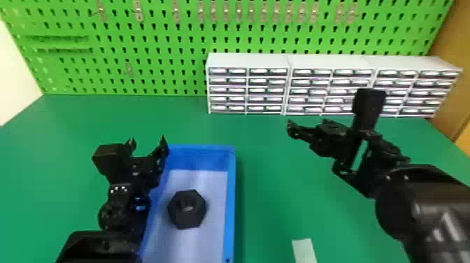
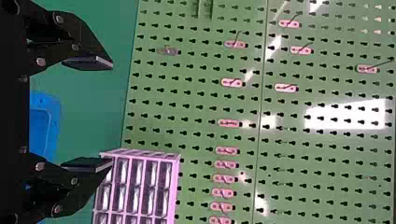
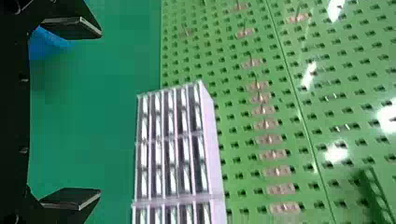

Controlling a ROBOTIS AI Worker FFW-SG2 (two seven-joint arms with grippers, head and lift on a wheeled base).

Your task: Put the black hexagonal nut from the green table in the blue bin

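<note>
Place type: workshop-style workstation; workshop or lab, cannot tell which.
Back wall: bright green pegboard (image 1: 168, 64), upright behind the work surface, punched with rows of keyhole-shaped slots.
Fittings: small hooks (image 1: 226, 12) mounted on the board, many in one row.
Parts storage: three pale drawer cabinets (image 1: 248, 60), side by side at the board's foot, small drawers stacked in columns.
Work surface: broad, flat green table (image 1: 267, 164).
Right edge, head view: brown panel (image 1: 451, 70), material unclear.

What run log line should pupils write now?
black hexagonal nut: in blue rectangular bin; black two-fingered left gripper: open, empty; black two-fingered right gripper: open, empty; placement: complete
</note>
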